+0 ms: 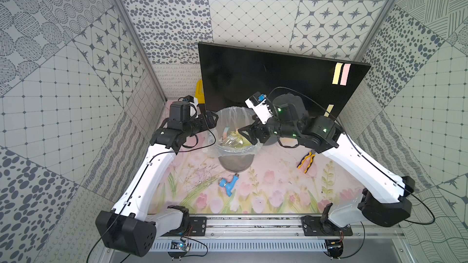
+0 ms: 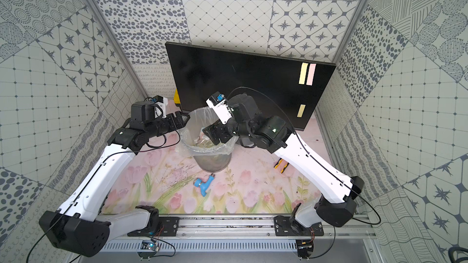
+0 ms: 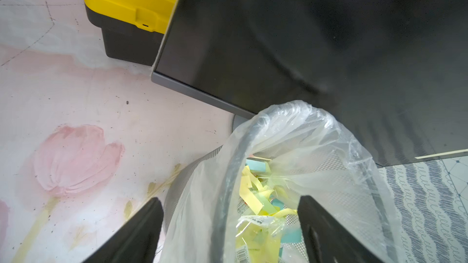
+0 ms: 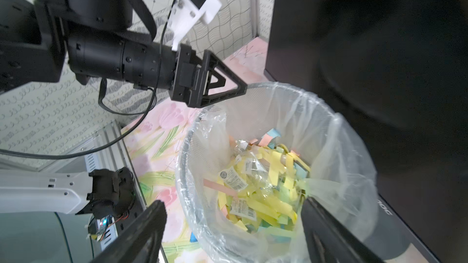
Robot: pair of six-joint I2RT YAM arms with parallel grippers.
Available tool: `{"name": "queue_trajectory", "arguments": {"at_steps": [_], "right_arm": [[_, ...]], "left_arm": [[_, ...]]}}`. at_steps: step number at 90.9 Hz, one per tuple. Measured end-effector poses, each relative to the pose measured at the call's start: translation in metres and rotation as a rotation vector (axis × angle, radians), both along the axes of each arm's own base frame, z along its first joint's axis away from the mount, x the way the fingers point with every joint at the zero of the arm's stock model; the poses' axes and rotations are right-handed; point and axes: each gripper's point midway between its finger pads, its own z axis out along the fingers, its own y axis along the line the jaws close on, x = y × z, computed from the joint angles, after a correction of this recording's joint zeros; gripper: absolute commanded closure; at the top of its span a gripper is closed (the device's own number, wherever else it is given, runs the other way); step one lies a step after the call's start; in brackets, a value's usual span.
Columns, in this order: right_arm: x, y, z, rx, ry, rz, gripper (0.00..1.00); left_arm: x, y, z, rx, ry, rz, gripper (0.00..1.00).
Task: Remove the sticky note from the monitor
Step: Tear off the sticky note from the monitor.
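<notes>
A flat, glossy black monitor [image 1: 266, 77] stands at the back of a flower-printed mat [image 1: 266, 188]. Near the screen's right edge, a yellow sticky note [image 1: 337, 73] and a pink sticky note [image 1: 345, 74] sit side by side up high, with a second yellow note [image 1: 328, 110] lower down. In front stands a round mesh bin [image 1: 236, 164], lined with crinkly clear plastic and holding paper scraps. The left gripper [image 1: 215, 120] at its rim and the right gripper [image 1: 244, 136] above it both have their fingers spread wide, holding nothing.

The monitor [image 1: 266, 77] has a smooth, faintly glossy black screen. In front of it, a metal mesh bin [image 3: 182, 179] wears a thin, crinkled clear plastic liner [image 3: 316, 132] holding matt paper strips [image 4: 268, 198].
</notes>
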Motion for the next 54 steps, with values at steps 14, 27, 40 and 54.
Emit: {"name": "queue_trajectory", "arguments": {"at_steps": [14,27,40,54], "right_arm": [[0.004,-0.053,0.019,0.062,-0.024,-0.148,0.14],[0.003,-0.112,0.042,0.157,-0.054,-0.301,0.15],[-0.002,-0.170,0.063,0.256,-0.089,-0.448,0.14],[-0.001,-0.213,0.072,0.319,-0.104,-0.563,0.16]], "left_arm": [[0.004,-0.001,-0.005,0.001,0.013,-0.006,0.15],[0.006,-0.002,-0.004,0.006,0.009,-0.013,0.11],[0.008,-0.005,0.009,0.011,-0.027,-0.037,0.08],[0.010,-0.011,0.031,0.003,-0.094,-0.078,0.07]]}}
